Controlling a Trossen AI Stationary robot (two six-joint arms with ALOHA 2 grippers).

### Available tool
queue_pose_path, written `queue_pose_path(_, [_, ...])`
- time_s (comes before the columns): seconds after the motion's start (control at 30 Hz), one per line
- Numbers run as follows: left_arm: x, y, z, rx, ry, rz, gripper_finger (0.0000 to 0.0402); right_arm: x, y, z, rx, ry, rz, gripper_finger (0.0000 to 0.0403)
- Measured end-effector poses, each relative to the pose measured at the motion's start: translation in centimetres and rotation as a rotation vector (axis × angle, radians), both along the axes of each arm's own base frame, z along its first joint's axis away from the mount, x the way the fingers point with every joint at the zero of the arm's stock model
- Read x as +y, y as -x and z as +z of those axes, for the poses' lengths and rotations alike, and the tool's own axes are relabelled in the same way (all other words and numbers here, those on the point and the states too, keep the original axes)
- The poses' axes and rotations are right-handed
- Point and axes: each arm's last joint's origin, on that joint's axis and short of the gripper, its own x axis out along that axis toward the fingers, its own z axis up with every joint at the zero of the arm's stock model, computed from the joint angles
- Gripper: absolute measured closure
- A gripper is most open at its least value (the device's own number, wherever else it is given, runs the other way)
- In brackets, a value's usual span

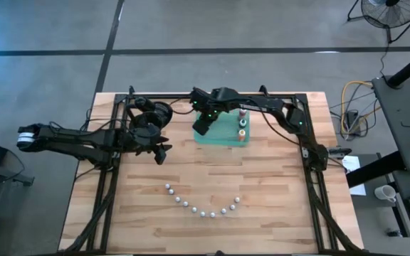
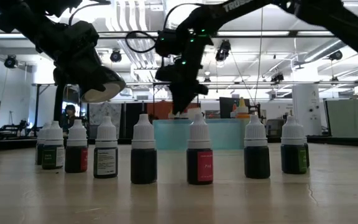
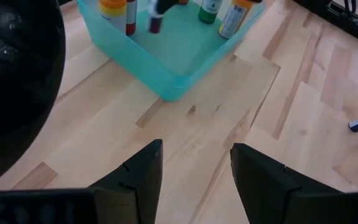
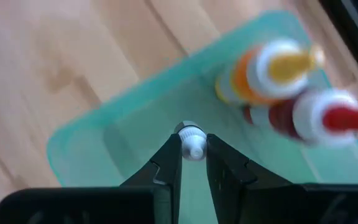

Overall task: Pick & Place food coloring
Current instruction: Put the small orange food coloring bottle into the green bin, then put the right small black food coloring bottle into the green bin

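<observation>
My right gripper [image 1: 201, 126] hangs over the left part of the flat green tray [image 1: 223, 135], shut on a small whitish-capped food coloring bottle [image 4: 193, 138]. Orange-topped [image 4: 272, 71] and red-topped [image 4: 322, 118] bottles stand on the tray's floor by its right wall [image 1: 242, 122]. Several small white-capped bottles [image 1: 201, 211] stand in an arc on the table's near part, and as a row in the low view [image 2: 143, 152]. My left gripper [image 1: 162, 153] is open over bare wood left of the tray and near of it [image 3: 194, 168]. My right gripper [image 4: 193, 149] pinches the small bottle's white cap [image 4: 193, 135] between its two fingertips, coming from above and pointing down. The bottle's body hangs below the fingers over the tray's floor [image 4: 104, 143]; the left wrist view shows it as a dark bottle [image 3: 156, 22] inside the tray.
A dark frame [image 1: 119, 135] runs along the table's left, far and right sides [image 1: 312, 156]. Bare wood lies between the tray and the arc of bottles [image 1: 205, 171]. The tray's near corner [image 3: 169, 93] is just ahead of my left fingers.
</observation>
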Motion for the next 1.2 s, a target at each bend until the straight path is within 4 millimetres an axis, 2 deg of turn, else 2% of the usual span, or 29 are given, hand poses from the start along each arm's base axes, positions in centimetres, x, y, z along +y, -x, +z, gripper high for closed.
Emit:
queue_pose_path(0.1, [0.0, 0.0, 0.0, 0.0, 0.002, 0.001, 0.0239, -0.2, -1.0, -0.5, 0.006, -0.027, -0.009, 0.0354])
queue_pose_path(0.27, [0.0, 0.0, 0.0, 0.0, 0.002, 0.001, 0.0239, -0.1, -2.4, -3.2, 0.055, -0.078, -0.001, 0.0354])
queue_pose_path(0.43, [0.0, 0.0, 0.0, 0.001, 0.002, 0.001, 0.0239, 0.0, -3.0, -4.1, 0.062, -0.06, 0.001, 0.0351])
queue_pose_path(0.83, [0.0, 0.0, 0.0, 0.002, -0.002, -0.002, 0.0239, -0.3, -3.3, -4.4, 0.059, 0.003, -0.013, 0.0345])
queue_pose_path(1.2, [0.0, 0.0, 0.0, 0.002, -0.002, -0.002, 0.0239, -0.2, -3.4, -4.4, 0.047, 0.002, -0.004, 0.0281])
